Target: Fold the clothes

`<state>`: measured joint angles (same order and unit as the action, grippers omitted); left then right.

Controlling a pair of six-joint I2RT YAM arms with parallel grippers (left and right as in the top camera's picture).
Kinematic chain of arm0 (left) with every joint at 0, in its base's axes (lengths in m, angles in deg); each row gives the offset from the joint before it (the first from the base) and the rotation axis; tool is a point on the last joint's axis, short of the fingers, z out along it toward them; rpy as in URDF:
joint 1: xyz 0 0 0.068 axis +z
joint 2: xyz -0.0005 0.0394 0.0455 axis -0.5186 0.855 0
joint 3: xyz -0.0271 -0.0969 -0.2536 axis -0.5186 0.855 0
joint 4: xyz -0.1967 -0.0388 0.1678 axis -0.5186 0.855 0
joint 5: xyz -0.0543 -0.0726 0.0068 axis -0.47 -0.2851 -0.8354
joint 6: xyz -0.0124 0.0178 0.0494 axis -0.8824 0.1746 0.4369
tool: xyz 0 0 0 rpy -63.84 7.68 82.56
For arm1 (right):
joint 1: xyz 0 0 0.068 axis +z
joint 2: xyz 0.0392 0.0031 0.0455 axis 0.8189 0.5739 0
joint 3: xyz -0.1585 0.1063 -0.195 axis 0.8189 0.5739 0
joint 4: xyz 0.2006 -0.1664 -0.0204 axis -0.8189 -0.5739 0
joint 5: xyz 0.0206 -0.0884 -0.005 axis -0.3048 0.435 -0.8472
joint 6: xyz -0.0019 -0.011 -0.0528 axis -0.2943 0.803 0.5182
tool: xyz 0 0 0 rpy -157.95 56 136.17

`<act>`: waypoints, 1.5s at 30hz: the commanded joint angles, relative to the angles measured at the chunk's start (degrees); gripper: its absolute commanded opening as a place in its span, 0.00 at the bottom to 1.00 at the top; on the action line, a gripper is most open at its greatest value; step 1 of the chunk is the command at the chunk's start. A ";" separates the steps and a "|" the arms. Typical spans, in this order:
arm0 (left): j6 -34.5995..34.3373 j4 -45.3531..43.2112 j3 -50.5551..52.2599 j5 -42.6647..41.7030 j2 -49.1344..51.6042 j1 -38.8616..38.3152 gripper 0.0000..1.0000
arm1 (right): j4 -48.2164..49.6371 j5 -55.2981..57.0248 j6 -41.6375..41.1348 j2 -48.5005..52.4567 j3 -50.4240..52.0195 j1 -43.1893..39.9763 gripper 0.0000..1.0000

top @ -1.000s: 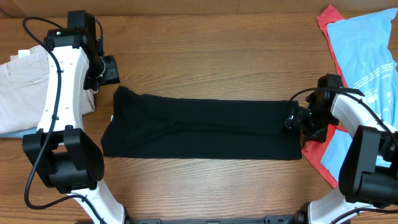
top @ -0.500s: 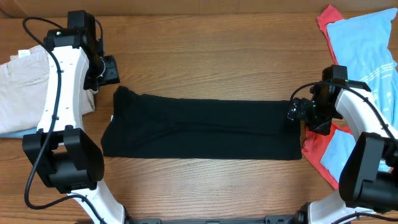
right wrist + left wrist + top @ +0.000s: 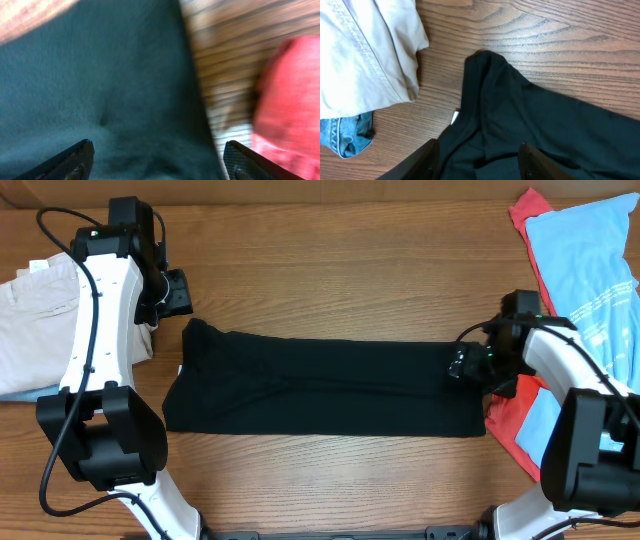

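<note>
A black garment (image 3: 320,385) lies flat across the middle of the table as a long folded strip. My left gripper (image 3: 178,292) is open and empty, high above the garment's upper left corner (image 3: 485,60); its fingers (image 3: 479,157) frame the black cloth from above. My right gripper (image 3: 462,366) is open over the garment's right end, near its edge (image 3: 185,75); its fingers (image 3: 157,160) straddle the black cloth and hold nothing.
Beige trousers (image 3: 45,310) lie at the left edge over a bit of blue denim (image 3: 350,137). A red garment (image 3: 510,420) and a light blue shirt (image 3: 590,260) lie at the right, close to my right arm. The red cloth also shows in the right wrist view (image 3: 290,100).
My right gripper has moved left, from the garment's right edge to over its right end. The left arm and the garment have not moved.
</note>
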<state>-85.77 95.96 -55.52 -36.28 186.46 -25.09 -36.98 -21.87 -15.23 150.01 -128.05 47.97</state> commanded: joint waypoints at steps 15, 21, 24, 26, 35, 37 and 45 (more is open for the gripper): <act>0.24 0.59 0.02 -0.46 0.35 0.20 0.54 | 2.27 4.83 -2.93 0.42 2.05 0.83 0.87; 0.22 0.70 0.02 -0.46 0.35 0.20 0.54 | 2.93 4.55 -3.17 0.61 3.37 0.85 0.86; 0.24 0.72 0.02 -0.46 0.35 0.20 0.54 | 4.74 3.10 -3.17 0.61 5.49 0.85 0.83; 0.22 0.70 0.02 -0.46 0.35 0.20 0.54 | 6.64 0.00 -3.06 0.61 6.99 0.85 0.82; 0.22 0.79 0.02 -0.46 0.35 0.20 0.54 | 8.00 -8.11 -2.91 0.61 7.67 0.94 0.63; 0.22 0.87 0.02 -0.46 0.35 0.20 0.54 | 7.98 -8.09 -2.89 0.61 7.67 0.94 0.55; 0.22 0.96 0.02 -0.46 0.35 0.20 0.54 | 7.96 -7.15 -2.95 0.61 7.67 0.94 0.39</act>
<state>-85.77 96.88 -55.52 -36.28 186.46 -25.09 -28.89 -28.49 -17.87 148.65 -121.86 48.43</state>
